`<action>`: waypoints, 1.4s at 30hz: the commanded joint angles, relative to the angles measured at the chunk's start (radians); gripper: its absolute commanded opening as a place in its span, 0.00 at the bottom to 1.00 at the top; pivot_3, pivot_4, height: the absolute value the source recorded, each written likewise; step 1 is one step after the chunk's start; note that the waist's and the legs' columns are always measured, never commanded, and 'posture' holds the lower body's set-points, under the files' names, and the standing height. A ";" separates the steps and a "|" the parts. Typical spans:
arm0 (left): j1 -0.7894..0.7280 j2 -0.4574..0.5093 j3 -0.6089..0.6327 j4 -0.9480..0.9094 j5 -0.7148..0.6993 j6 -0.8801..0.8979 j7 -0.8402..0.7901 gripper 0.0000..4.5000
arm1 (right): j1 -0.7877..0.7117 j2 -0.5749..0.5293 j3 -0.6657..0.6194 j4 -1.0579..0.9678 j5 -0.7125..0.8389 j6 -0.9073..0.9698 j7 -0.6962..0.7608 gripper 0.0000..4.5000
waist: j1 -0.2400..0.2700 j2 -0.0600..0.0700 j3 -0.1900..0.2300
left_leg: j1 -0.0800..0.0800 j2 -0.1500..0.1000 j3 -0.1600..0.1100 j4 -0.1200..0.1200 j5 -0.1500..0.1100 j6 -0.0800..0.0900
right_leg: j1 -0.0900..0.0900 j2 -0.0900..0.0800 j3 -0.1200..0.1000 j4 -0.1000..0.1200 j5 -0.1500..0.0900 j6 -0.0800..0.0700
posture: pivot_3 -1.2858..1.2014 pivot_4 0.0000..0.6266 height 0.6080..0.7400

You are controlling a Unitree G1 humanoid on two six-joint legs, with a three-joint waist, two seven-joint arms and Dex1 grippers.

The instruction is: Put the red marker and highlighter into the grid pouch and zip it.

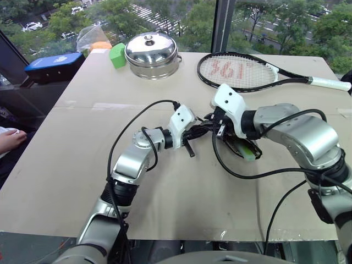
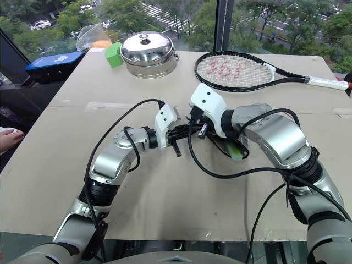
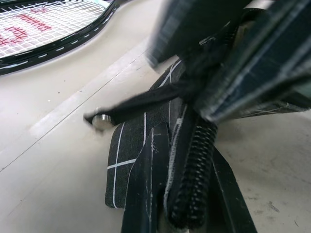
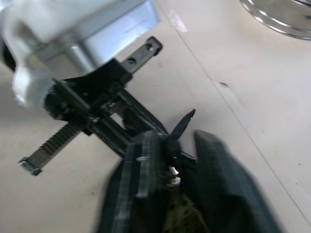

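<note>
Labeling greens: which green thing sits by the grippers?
The highlighter, sticking out of the grid pouch under the right arm; the green cube sits far back beside the steel pot.

Upper-floor test room: cardboard-topped table (image 1: 82, 165) against windows (image 1: 181, 22) overlooking street trees.

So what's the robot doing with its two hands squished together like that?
It is working on a black grid pouch in the middle of the table. The left gripper is shut on one end of the pouch, holding it steady. The right gripper has closed at the pouch's zipper end, by the black pull cord. The green highlighter is poking out of the pouch, so it isn't zipped up yet.
</note>
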 commanded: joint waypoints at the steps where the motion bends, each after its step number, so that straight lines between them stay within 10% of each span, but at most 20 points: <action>1: -0.005 0.003 0.011 -0.042 -0.017 -0.014 -0.004 0.00 | -0.010 -0.015 -0.024 -0.037 0.002 0.006 0.005 0.01 | 0.000 0.000 0.000 | 0.000 0.000 0.000 0.000 0.000 0.000 | 0.000 0.000 0.000 0.000 0.000 0.000 | 0.52 0.24 1.00; 25: -0.027 0.028 0.057 0.016 -0.029 -0.019 0.008 0.00 | 0.239 -0.057 -0.547 -0.198 0.157 0.234 -0.110 0.01 | 0.001 0.000 0.000 | 0.000 0.000 0.000 0.000 0.000 0.001 | 0.000 -0.001 0.000 0.000 0.000 0.000 | 0.52 0.24 1.00; 42: -0.199 0.044 0.097 -0.065 -0.224 0.252 -0.051 0.00 | 0.008 0.013 -0.651 -0.095 0.249 0.337 -0.185 0.01 | 0.000 0.000 0.000 | -0.001 -0.001 0.001 -0.001 0.001 -0.002 | 0.000 0.000 0.001 -0.001 0.000 0.000 | 0.52 0.24 1.00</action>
